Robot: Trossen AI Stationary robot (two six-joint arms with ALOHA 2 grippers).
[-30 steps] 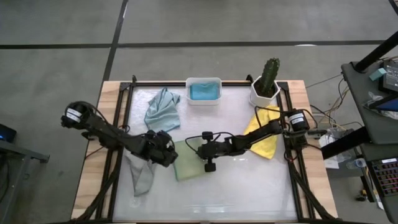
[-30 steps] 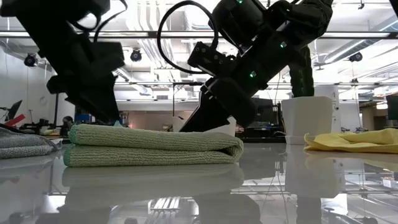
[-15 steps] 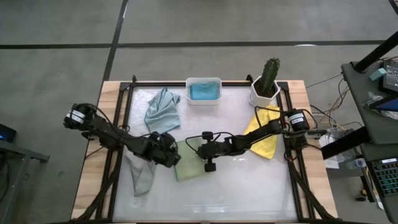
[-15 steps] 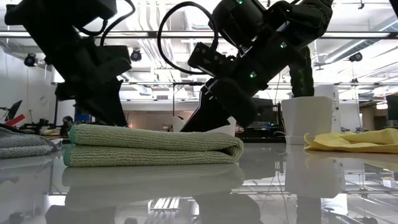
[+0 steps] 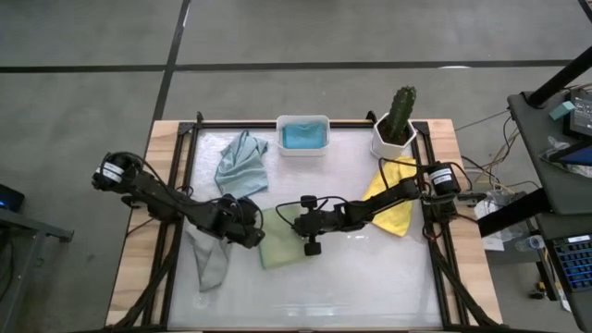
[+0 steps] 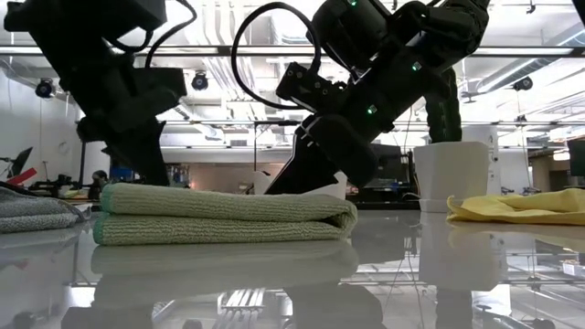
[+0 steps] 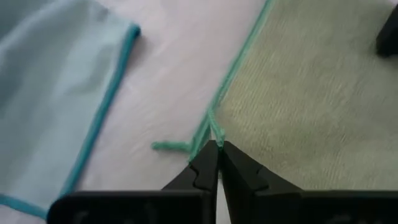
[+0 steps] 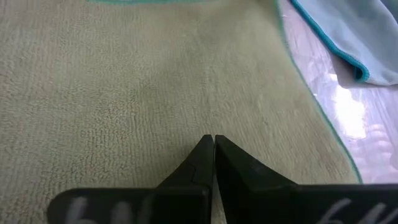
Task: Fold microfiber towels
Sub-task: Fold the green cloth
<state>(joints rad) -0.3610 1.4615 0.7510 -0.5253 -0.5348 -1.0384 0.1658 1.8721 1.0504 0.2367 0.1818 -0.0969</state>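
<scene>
The sage green towel [image 5: 282, 242] lies folded in two layers [image 6: 219, 216] at the table's middle. My left gripper [image 7: 217, 144] is shut at the towel's left edge [image 5: 258, 235]. My right gripper [image 8: 213, 138] [image 5: 294, 224] is shut and rests on the towel's top, right of the left gripper. A pale blue-grey towel [image 5: 242, 162] lies bunched at the far left. A grey towel [image 5: 209, 261] lies at the near left. A yellow towel [image 5: 394, 199] lies at the right. A bright blue towel [image 5: 302, 136] sits in the tub. My left gripper pinches the green towel's teal hem [image 7: 211, 127] between its fingertips, at the left edge near a corner. The fingers slant down from the table's left. The towel lies flat on the table. My right gripper presses its shut fingertips [image 8: 205, 149] down on the towel's upper layer [image 8: 155, 93], slanting down from the right.
A white tub [image 5: 302, 121] stands at the far edge, and a cactus in a white pot [image 5: 396, 129] at the far right. A black frame [image 5: 185, 185] runs round the table top. The near half of the table in front of the green towel [image 5: 351, 287] is free.
My left gripper has shut at the green towel's left edge and has rolled slightly, staying in place. The towel and my right gripper have kept still.
</scene>
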